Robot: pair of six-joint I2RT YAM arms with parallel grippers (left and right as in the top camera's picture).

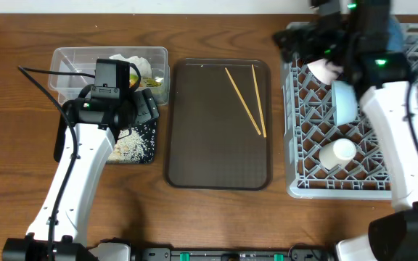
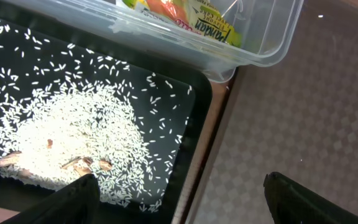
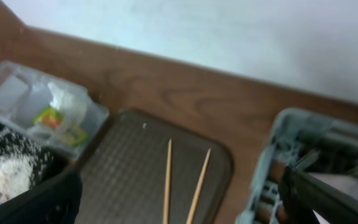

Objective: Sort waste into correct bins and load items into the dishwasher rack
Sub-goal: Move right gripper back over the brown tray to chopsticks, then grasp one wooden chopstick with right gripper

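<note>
The two chopsticks (image 1: 242, 101) lie loose on the brown serving tray (image 1: 194, 145) beside the dishwasher rack (image 1: 307, 145), seemingly the last items left to load (rice (image 2: 73, 137) already sits in the black tray (image 2: 194, 112)), so left claw (image 2: 182, 186) and right claw (image 3: 178, 180) hang spread wide, empty.

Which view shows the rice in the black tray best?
Left wrist: the rice covers the left part of the frame, individual grains sharp. Overhead shows only a patch beside the left arm; right wrist shows a blurred white heap.

You see a brown serving tray (image 1: 202, 130) lying flat mid-table on a wooden table (image 1: 13, 181), with a pale wall (image 3: 229, 31) at the far side.
</note>
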